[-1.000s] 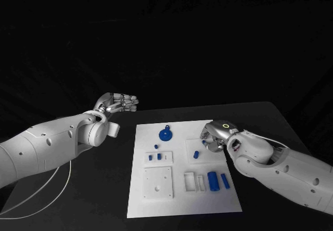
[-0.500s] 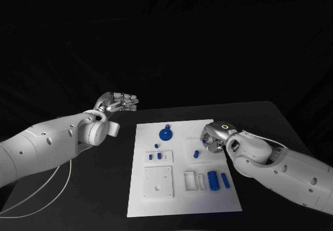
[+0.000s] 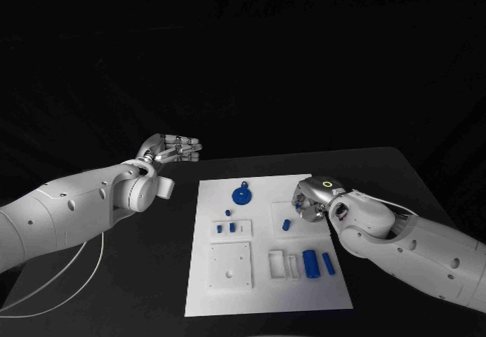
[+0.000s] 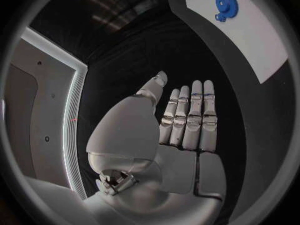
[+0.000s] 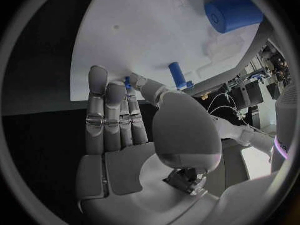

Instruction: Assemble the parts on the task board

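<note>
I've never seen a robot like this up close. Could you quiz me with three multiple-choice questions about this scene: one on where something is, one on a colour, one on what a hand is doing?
1. Where is the left hand?
A. Beyond the task board's far left corner, over the black table
B. Resting on the board's near edge
C. Touching the right hand

2. What colour is the round disc-shaped part near the board's far edge?
A. Red
B. Blue
C. Yellow

3. What is the right hand doing?
A. Lying flat on the table, away from the board
B. Pinching a small blue part at its fingertips over the board
C. Lifting the whole board

Answers: 1 A, the head view shows it off the board, past that corner. 2 B, the disc is blue in the head view and the left wrist view. 3 B, the right wrist view shows a small blue piece between thumb and finger.
</note>
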Controlling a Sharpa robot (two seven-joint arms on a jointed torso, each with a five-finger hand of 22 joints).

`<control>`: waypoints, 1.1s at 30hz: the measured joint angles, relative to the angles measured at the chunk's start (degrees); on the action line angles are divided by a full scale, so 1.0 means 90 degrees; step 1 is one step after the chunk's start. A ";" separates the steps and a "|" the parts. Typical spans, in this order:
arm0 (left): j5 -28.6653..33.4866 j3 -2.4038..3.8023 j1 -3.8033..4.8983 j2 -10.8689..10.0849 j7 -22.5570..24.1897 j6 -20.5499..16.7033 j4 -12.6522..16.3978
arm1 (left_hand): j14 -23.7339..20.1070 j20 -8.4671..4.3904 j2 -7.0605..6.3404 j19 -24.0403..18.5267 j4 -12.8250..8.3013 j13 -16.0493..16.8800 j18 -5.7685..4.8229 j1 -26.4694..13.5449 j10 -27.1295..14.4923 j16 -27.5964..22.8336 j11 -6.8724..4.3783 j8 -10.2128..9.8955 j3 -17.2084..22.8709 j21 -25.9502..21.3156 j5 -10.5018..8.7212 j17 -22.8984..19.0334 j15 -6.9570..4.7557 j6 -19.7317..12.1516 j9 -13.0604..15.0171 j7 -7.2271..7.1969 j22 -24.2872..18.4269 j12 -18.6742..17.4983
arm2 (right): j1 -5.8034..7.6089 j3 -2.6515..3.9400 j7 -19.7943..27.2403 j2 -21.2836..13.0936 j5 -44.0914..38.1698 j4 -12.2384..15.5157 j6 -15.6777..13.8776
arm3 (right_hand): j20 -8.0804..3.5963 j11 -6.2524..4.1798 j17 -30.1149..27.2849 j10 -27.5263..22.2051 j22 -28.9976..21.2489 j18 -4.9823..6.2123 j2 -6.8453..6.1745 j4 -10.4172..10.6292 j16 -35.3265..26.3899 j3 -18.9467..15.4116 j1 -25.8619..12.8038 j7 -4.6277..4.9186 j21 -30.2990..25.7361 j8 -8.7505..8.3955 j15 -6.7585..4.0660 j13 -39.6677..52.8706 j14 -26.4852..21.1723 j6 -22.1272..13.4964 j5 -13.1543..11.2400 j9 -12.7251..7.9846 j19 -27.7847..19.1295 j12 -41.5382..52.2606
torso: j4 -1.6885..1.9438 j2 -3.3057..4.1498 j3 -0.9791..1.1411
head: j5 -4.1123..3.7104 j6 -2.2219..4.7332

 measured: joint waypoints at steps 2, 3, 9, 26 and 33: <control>0.0001 0.0000 0.0000 0.0000 -0.0002 0.0003 -0.0004 | 0.0000 0.0000 0.0000 0.0000 0.0000 0.0000 0.0000 0.0000 0.0000 0.0000 0.0000 0.0000 0.0000 0.0000 0.0000 0.0000 0.0000 0.0000 0.0000 0.0000 0.0000 0.0000 | -0.0005 -0.0004 -0.0016 0.0004 -0.0011 -0.0002 -0.0024 | -0.0013 -0.0005 0.0005 0.0065 0.0044 0.0002 0.0040 -0.0060 -0.0029 0.0109 -0.0040 -0.0033 0.0039 -0.0001 -0.0027 0.0000 0.0027 0.0064 -0.0142 0.0036 -0.0012 0.0000 | 0.0000 0.0000 0.0000 | -0.0002 -0.0002; 0.0001 0.0000 0.0000 0.0001 -0.0003 0.0004 -0.0006 | 0.0000 0.0000 0.0000 0.0000 0.0000 0.0000 0.0000 0.0000 0.0000 0.0000 0.0000 0.0000 0.0000 0.0000 0.0000 0.0000 0.0000 0.0000 0.0000 0.0000 0.0000 0.0000 | -0.0006 -0.0006 -0.0025 0.0007 -0.0018 -0.0002 -0.0034 | -0.0034 0.0006 0.0012 0.0076 0.0058 0.0004 0.0052 -0.0085 -0.0029 0.0135 -0.0051 -0.0040 0.0039 -0.0007 -0.0026 0.0000 0.0027 0.0094 -0.0185 0.0044 -0.0011 0.0001 | 0.0000 0.0000 0.0000 | -0.0004 -0.0004; 0.0002 0.0000 0.0000 0.0001 -0.0009 0.0013 -0.0012 | 0.0000 0.0000 0.0002 0.0000 0.0000 0.0000 0.0000 0.0002 0.0000 0.0000 0.0000 0.0000 0.0000 0.0000 0.0000 0.0000 0.0000 0.0000 0.0000 0.0000 -0.0019 0.0000 | -0.0024 -0.0018 -0.0100 0.0022 -0.0100 0.0004 -0.0104 | -0.0080 0.0014 0.0053 0.0130 0.0121 0.0004 0.0126 -0.0113 -0.0054 0.0141 -0.0039 -0.0088 0.0073 -0.0021 -0.0072 0.0001 0.0074 0.0144 -0.0210 0.0147 -0.0010 0.0003 | 0.0001 0.0001 -0.0001 | -0.0010 -0.0015; 0.0005 0.0000 0.0000 0.0028 -0.0028 0.0036 -0.0146 | 0.0000 0.0000 0.0025 0.0000 0.0000 0.0000 0.0000 0.0025 0.0000 0.0000 0.0000 0.0000 0.0000 0.0000 0.0000 0.0000 0.0000 0.0000 0.0000 0.0000 -0.0043 0.0000 | -0.0062 0.0146 -0.0215 -0.0091 -0.0169 0.0314 -0.0338 | -0.0102 -0.0004 0.0131 0.0180 0.0164 -0.0060 0.0183 -0.0108 -0.0127 0.0106 0.0020 -0.0094 0.0073 -0.0025 -0.0111 0.0001 0.0117 0.0145 -0.0258 0.0316 0.0013 -0.0002 | -0.0002 -0.0005 -0.0007 | -0.0013 0.0012; 0.0005 -0.0002 -0.0002 0.0082 -0.0034 0.0046 -0.0245 | 0.0000 0.0000 0.0025 0.0000 0.0000 0.0000 0.0000 0.0025 0.0000 0.0000 0.0000 0.0000 0.0000 0.0040 0.0000 0.0001 0.0000 0.0000 0.0000 0.0000 -0.0089 0.0000 | -0.0050 0.0373 -0.0208 -0.0239 -0.0057 0.0696 -0.0373 | -0.0101 -0.0005 0.0142 0.0181 0.0163 -0.0076 0.0182 -0.0108 -0.0153 0.0106 0.0020 -0.0097 0.0073 -0.0025 -0.0110 0.0001 0.0117 0.0142 -0.0259 0.0315 0.0013 -0.0003 | -0.0011 -0.0016 -0.0011 | 0.0009 0.0036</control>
